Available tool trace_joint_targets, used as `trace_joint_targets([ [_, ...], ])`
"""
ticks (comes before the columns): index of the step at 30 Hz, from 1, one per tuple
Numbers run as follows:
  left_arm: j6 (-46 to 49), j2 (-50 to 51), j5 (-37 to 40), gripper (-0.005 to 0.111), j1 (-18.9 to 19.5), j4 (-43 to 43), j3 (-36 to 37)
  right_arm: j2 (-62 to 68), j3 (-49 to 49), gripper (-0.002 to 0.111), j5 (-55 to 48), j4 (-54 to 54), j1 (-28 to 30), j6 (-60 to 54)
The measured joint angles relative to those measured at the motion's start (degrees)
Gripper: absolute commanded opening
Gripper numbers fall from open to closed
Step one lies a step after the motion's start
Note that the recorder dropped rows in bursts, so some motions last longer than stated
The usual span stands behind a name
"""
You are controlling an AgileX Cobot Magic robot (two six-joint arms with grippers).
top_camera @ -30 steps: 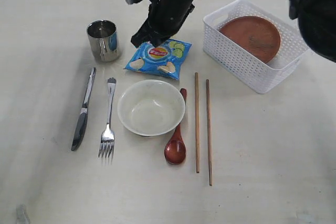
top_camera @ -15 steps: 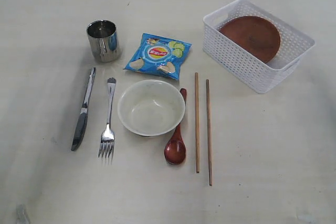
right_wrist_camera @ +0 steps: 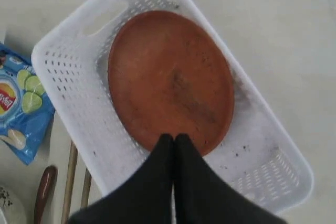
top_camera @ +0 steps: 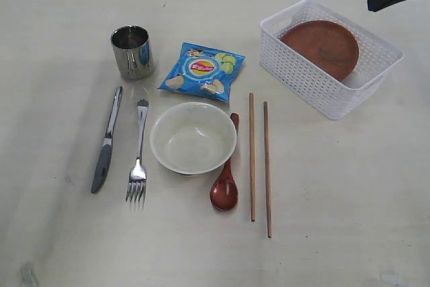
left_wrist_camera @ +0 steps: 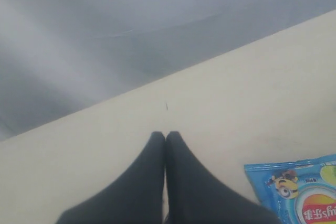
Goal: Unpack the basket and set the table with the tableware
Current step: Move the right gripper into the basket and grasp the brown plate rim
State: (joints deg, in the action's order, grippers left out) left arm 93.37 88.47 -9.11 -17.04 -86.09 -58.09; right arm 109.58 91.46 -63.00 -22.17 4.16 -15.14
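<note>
Although most of the tableware is already laid out, one item is not: the plate (top_camera: 319,48) lies inside the basket (top_camera: 316,89), upper right of the exterior view.

On the table (top_camera: 349,186), centre and left of frame:
- cup (top_camera: 132,52)
- knife (top_camera: 107,140)
- fork (top_camera: 139,152)
- bowl (top_camera: 193,138)
- spoon (top_camera: 225,189), just beside the bowl
- chopsticks (top_camera: 252,159), parallel

The snack packet (top_camera: 203,72) sits above the bowl (not tableware).

Plate: brown, round, shallow, matte, with faint dark marks. It fills most of the basket.

Left end effector (left_wrist_camera: 165,137): fingers pressed together, empty, over bare table near the packet.

Right end effector (right_wrist_camera: 174,139): fingers pressed together, empty, hanging over the plate's edge. Cannot tell whether it touches.

Judgement: only moving the plate is left.
</note>
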Motion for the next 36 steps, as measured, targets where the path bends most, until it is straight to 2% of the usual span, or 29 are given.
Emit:
trace_joint_targets([
  [1, 0.0, 0.0, 0.1, 0.0, 0.0, 0.1, 0.0, 0.0, -0.6, 0.0, -0.9, 0.0, 0.0, -0.1],
  [2, 0.0, 0.0, 0.1, 0.0, 0.0, 0.1, 0.0, 0.0, -0.7, 0.005, -1.3, 0.1, 0.0, -0.2],
  [4, 0.0, 0.0, 0.2, 0.0, 0.0, 0.4, 0.0, 0.7, -0.7, 0.03, -3.4, 1.0, 0.0, -0.3],
  [6, 0.0, 0.0, 0.5, 0.0, 0.0, 0.7, 0.0, 2.4, -0.7, 0.062, -4.1, 1.0, 0.0, -0.3],
  [7, 0.0, 0.0, 0.5, 0.0, 0.0, 0.7, 0.0, 3.2, -0.7, 0.07, -4.1, 1.0, 0.0, -0.3],
  [12, 0.0, 0.0, 0.5, 0.0, 0.0, 1.0, 0.0, 7.4, -0.7, 0.051, -0.7, 1.2, -0.3, 0.0],
  [31, 0.0, 0.0, 0.5, 0.0, 0.0, 1.0, 0.0, 14.5, -0.7, 0.051, 9.5, 0.6, -0.3, 0.6],
  [34, 0.0, 0.0, 0.5, 0.0, 0.0, 1.0, 0.0, 15.0, -0.7, 0.045, 10.7, 0.1, -0.3, 0.6],
  [36, 0.0, 0.0, 0.5, 0.0, 0.0, 1.0, 0.0, 15.0, -0.7, 0.033, 11.1, 0.1, -0.3, 0.6],
])
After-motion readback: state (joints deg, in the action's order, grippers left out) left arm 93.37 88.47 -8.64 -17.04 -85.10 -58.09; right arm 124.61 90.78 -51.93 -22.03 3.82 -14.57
